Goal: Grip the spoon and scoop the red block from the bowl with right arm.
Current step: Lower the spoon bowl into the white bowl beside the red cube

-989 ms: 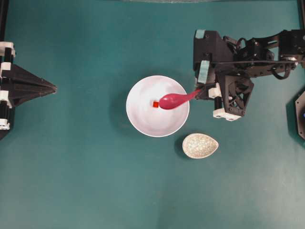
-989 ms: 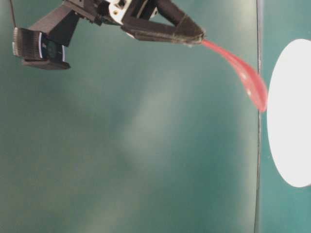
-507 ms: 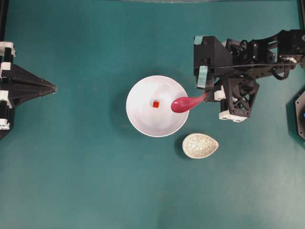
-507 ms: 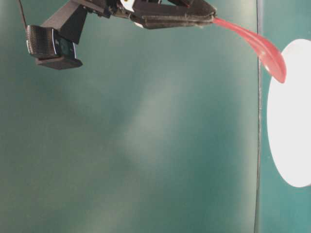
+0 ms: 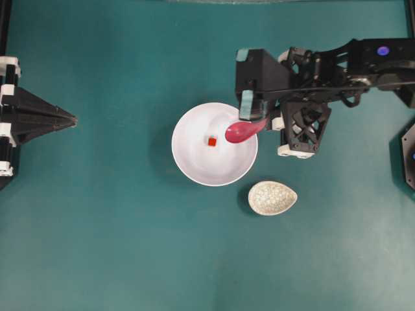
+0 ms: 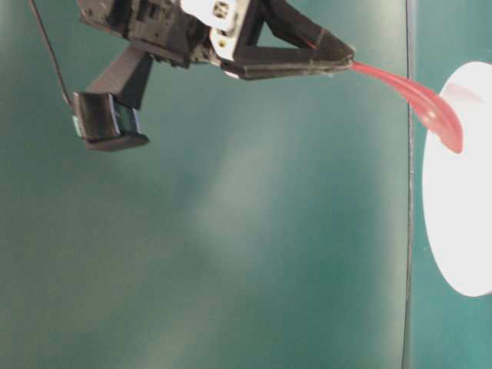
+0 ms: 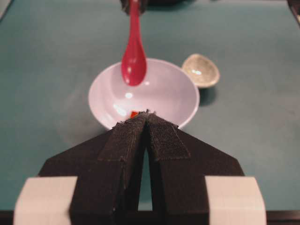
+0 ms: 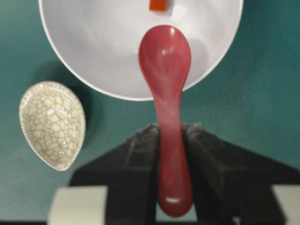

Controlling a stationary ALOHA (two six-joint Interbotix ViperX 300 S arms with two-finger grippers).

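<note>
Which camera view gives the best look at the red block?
The overhead view: the red block lies unobstructed in the white bowl, beside the spoon. The right wrist view cuts it off at the top edge; the left wrist view half hides it behind the left claw; the table-level view misses it.

Lighting: bright, even, from above. Shadows: soft, beside the bowl (image 5: 188, 165) and small dish (image 8: 51, 124). Glare: highlights on spoon (image 7: 134, 61). Focus: table-level view hazy; wrist-view foregrounds blurred.
</note>
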